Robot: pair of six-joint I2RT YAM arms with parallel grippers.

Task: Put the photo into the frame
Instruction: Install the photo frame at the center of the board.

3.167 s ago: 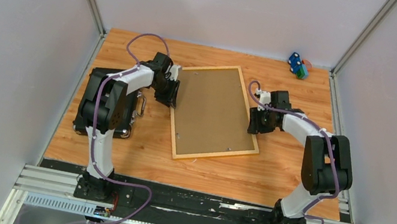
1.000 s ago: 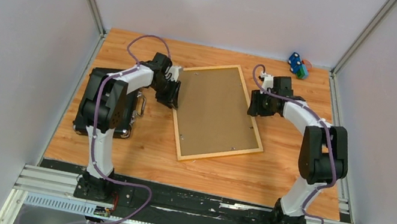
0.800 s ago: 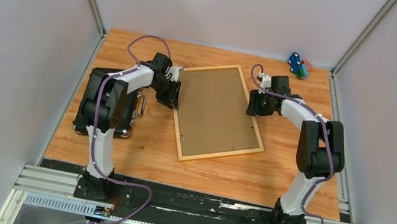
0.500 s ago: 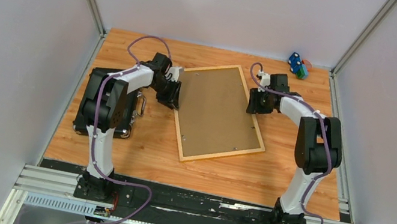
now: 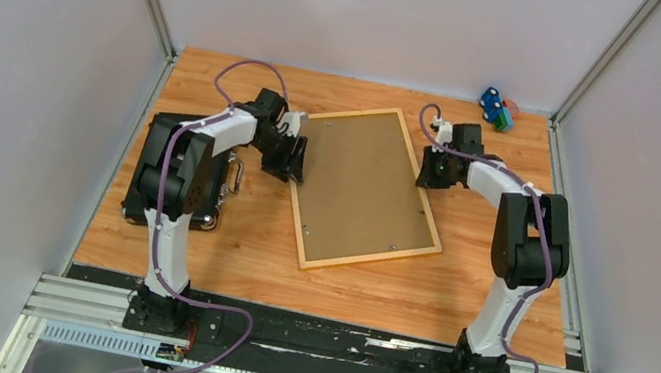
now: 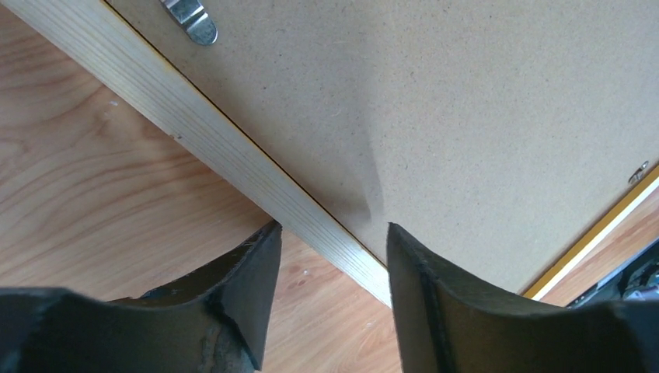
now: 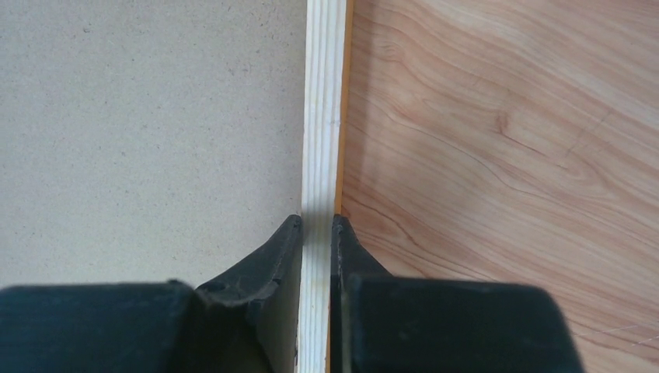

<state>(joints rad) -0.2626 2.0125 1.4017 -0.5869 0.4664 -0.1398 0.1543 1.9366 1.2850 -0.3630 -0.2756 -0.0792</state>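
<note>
Pinching the right rail of the frame (image 5: 369, 257), the right hand (image 7: 315, 225) is closed; the left hand (image 6: 330, 229) straddles the left rail, open. Lifting one-sided could let it slip.

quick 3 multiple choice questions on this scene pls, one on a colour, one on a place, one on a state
1. The backing board in the frame is: A brown, B white, C black.
2. The small blue and green toy sits: A on the backing board, B by the near left edge, C at the far right corner.
3. The right claw is: A wide open, B shut on the frame's rail, C holding the toy.
Answers: 1 A, the board facing up is plain brown. 2 C, it lies at the far right, apart from the frame. 3 B, the right wrist view shows the claw pinching the pale rail from both sides.
</note>
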